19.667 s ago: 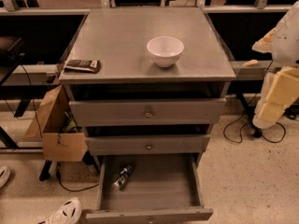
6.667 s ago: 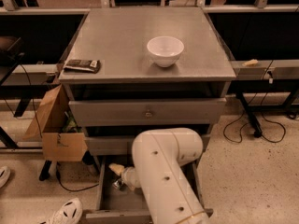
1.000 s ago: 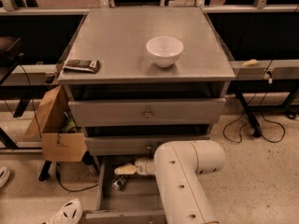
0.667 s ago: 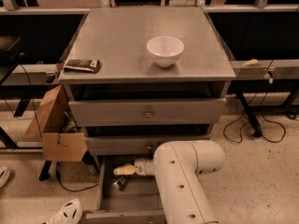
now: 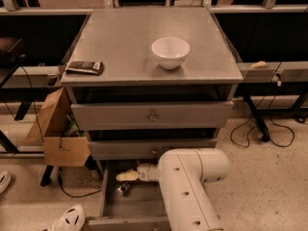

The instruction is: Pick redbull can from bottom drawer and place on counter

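One slim redbull can [image 5: 123,188], silvery with dark markings, lying in the bottom drawer [image 5: 109,211] just beside the gripper [image 5: 126,176], toward the drawer front. Gripper low inside that drawer, well beneath the counter [image 5: 120,37]; how far open, impossible to tell.

- Bottom drawer [image 5: 134,207]: right half hidden behind the robot arm [image 5: 190,186]; front cut off by the lower edge.
- Redbull can [image 5: 123,188]: small and dim, markings unreadable.
- Gripper [image 5: 126,176]: over the drawer's rear left, just above the can; touching or apart, cannot tell.
- Arm: base out of view below.
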